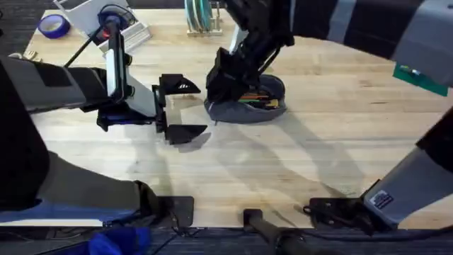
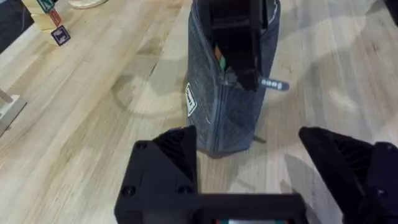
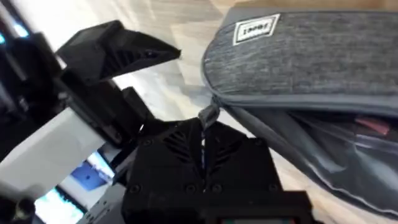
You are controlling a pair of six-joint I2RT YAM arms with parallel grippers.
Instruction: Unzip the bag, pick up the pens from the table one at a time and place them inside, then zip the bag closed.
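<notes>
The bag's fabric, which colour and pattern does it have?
The bag is heathered grey, with a small white label; the right wrist view shows it best.

A: What lies at the far left corner?
B: A roll of blue tape point(image 1: 54, 26), and near it a white box point(image 1: 106, 21) with some things on it.
A: And at the far edge, in the middle?
B: A wooden rack point(image 1: 202, 18) holding teal rings. At the right, a green card point(image 1: 419, 78).

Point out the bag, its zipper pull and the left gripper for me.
bag point(image 2: 211, 112), left wrist view, grey fabric side.
zipper pull point(image 3: 208, 114), right wrist view, metal tab.
left gripper point(image 1: 182, 108), overhead view, gap between its open fingers.
</notes>
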